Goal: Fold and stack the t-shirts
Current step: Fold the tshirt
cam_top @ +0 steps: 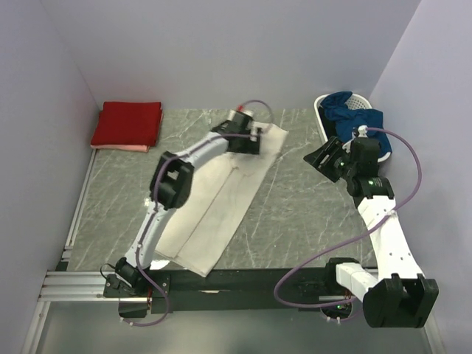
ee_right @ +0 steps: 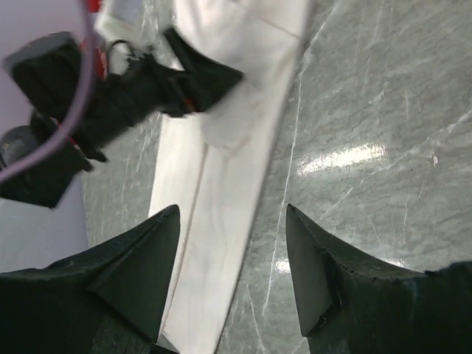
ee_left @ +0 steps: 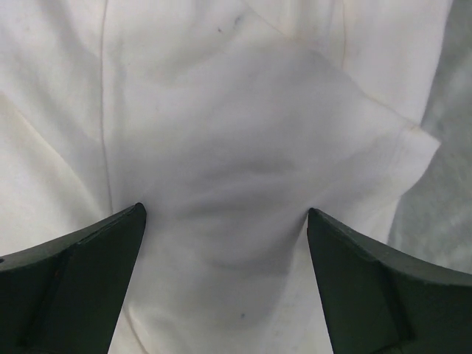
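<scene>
The cream t-shirt point(cam_top: 221, 199) lies on the table as a long strip, folded lengthwise, running from near the left arm's base to the far middle. My left gripper point(cam_top: 257, 140) is open at the strip's far end. In the left wrist view the cream cloth point(ee_left: 236, 133) fills the frame, and its fingers point(ee_left: 81, 273) stand wide apart just above or on it. A folded red t-shirt point(cam_top: 127, 122) rests on a pale pink one point(cam_top: 122, 148) at the far left corner. My right gripper point(cam_top: 316, 158) hovers open over bare table right of the strip, whose edge point(ee_right: 236, 162) shows below it.
A white slatted basket point(cam_top: 322, 110) with dark blue cloth point(cam_top: 354, 109) in it stands at the far right, just behind the right arm. Grey marbled table point(ee_right: 369, 147) lies between the strip and the right arm. Walls close in on left, back and right.
</scene>
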Available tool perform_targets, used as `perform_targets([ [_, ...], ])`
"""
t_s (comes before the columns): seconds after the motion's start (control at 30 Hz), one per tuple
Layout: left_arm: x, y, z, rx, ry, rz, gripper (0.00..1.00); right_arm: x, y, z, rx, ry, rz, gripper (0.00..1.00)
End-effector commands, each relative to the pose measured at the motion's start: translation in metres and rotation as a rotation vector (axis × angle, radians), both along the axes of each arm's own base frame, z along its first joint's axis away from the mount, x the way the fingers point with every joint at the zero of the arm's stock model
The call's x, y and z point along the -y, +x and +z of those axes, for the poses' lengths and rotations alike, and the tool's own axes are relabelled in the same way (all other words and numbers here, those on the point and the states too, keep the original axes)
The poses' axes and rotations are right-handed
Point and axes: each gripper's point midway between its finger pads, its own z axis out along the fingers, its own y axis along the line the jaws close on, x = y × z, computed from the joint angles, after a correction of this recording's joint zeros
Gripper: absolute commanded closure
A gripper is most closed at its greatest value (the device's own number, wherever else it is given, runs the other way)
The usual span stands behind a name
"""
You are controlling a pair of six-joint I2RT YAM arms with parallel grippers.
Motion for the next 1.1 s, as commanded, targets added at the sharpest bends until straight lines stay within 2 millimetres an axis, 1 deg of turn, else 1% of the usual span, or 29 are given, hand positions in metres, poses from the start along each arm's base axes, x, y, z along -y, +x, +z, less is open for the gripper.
perform_targets([
  [0.0, -0.115, 0.005, -0.056, -0.278, -0.020, 0.391, 0.01, -0.009, 0.012, 0.019, 0.063, -0.006, 0.051, 0.34],
  [0.03, -0.121, 0.021, -0.040, -0.241, -0.101, 0.432, 0.01, -0.010, 0.013, 0.018, 0.059, -0.009, 0.053, 0.34],
  [0.07, -0.147, 0.031, -0.040, -0.246, -0.139, 0.514, 0.01, -0.010, 0.015, 0.015, 0.052, -0.012, 0.055, 0.34],
  [0.1, -0.155, 0.024, -0.050, -0.308, -0.198, 0.572, 0.01, -0.010, 0.016, 0.013, 0.046, -0.012, 0.055, 0.34],
  [0.13, -0.168, 0.040, -0.040, -0.280, -0.270, 0.610, 0.01, -0.010, 0.017, 0.013, 0.045, -0.013, 0.056, 0.34],
  [0.17, -0.172, 0.041, -0.040, -0.287, -0.295, 0.632, 0.01, -0.018, 0.017, 0.008, 0.029, -0.013, 0.081, 0.34],
  [0.2, -0.174, 0.047, -0.037, -0.283, -0.319, 0.653, 0.01, -0.019, 0.018, 0.006, 0.024, -0.016, 0.084, 0.34],
  [0.23, -0.179, 0.048, -0.042, -0.289, -0.297, 0.678, 0.01, -0.022, 0.018, 0.004, 0.021, -0.020, 0.094, 0.34],
  [0.27, -0.177, 0.061, -0.029, -0.253, -0.310, 0.682, 0.01, -0.023, 0.020, 0.000, 0.010, -0.023, 0.094, 0.34],
  [0.3, -0.175, 0.065, -0.028, -0.255, -0.324, 0.689, 0.01, -0.024, 0.021, -0.002, 0.006, -0.025, 0.098, 0.34],
  [0.33, -0.172, 0.065, -0.036, -0.280, -0.327, 0.688, 0.01, -0.026, 0.022, -0.005, -0.002, -0.027, 0.105, 0.34],
  [0.37, -0.170, 0.075, -0.028, -0.262, -0.348, 0.691, 0.01, -0.027, 0.024, -0.010, -0.016, -0.030, 0.108, 0.34],
  [0.4, -0.167, 0.079, -0.028, -0.262, -0.358, 0.697, 0.01, -0.029, 0.025, -0.011, -0.021, -0.034, 0.114, 0.34],
  [0.43, -0.166, 0.080, -0.035, -0.274, -0.359, 0.702, 0.01, -0.032, 0.026, -0.012, -0.025, -0.039, 0.125, 0.34],
  [0.53, -0.161, 0.092, -0.024, -0.238, -0.408, 0.708, 0.01, -0.036, 0.029, -0.023, -0.054, -0.054, 0.145, 0.34],
  [0.57, -0.161, 0.091, -0.025, -0.235, -0.414, 0.708, 0.01, -0.040, 0.030, -0.028, -0.068, -0.055, 0.155, 0.34],
  [0.6, -0.159, 0.097, -0.017, -0.204, -0.438, 0.704, 0.01, -0.042, 0.030, -0.031, -0.073, -0.059, 0.165, 0.34],
  [0.7, -0.157, 0.101, 0.014, -0.131, -0.471, 0.666, 0.01, -0.055, 0.027, -0.040, -0.091, -0.083, 0.209, 0.34],
  [0.73, -0.154, 0.102, 0.040, -0.087, -0.495, 0.640, 0.01, -0.059, 0.025, -0.042, -0.097, -0.089, 0.218, 0.34],
  [0.77, -0.153, 0.096, 0.042, -0.080, -0.487, 0.617, 0.01, -0.069, 0.021, -0.045, -0.099, -0.102, 0.245, 0.34],
  [0.8, -0.151, 0.097, 0.075, -0.020, -0.520, 0.595, 0.01, -0.075, 0.016, -0.050, -0.112, -0.110, 0.260, 0.34],
  [0.83, -0.152, 0.089, 0.075, -0.022, -0.515, 0.586, 0.01, -0.081, 0.012, -0.053, -0.113, -0.115, 0.272, 0.34],
  [0.87, -0.153, 0.086, 0.085, -0.004, -0.517, 0.576, 0.01, -0.097, 0.002, -0.057, -0.116, -0.121, 0.313, 0.34],
  [0.9, -0.155, 0.081, 0.094, 0.008, -0.522, 0.571, 0.01, -0.104, -0.007, -0.070, -0.146, -0.113, 0.327, 0.34],
  [0.93, -0.159, 0.072, 0.111, 0.032, -0.528, 0.567, 0.00, -0.113, -0.013, -0.072, -0.134, -0.103, 0.350, 0.34],
  [0.97, -0.162, 0.067, 0.118, 0.043, -0.520, 0.570, 0.01, -0.121, -0.021, -0.078, -0.145, -0.096, 0.367, 0.34],
  [1.0, -0.169, 0.060, 0.143, 0.085, -0.528, 0.581, 0.01, -0.137, -0.041, -0.093, -0.180, -0.095, 0.409, 0.34],
  [1.03, -0.176, 0.046, 0.131, 0.061, -0.502, 0.602, 0.01, -0.147, -0.048, -0.096, -0.172, -0.090, 0.428, 0.34],
  [1.07, -0.179, 0.037, 0.135, 0.056, -0.506, 0.613, 0.01, -0.155, -0.056, -0.101, -0.180, -0.087, 0.445, 0.34],
])
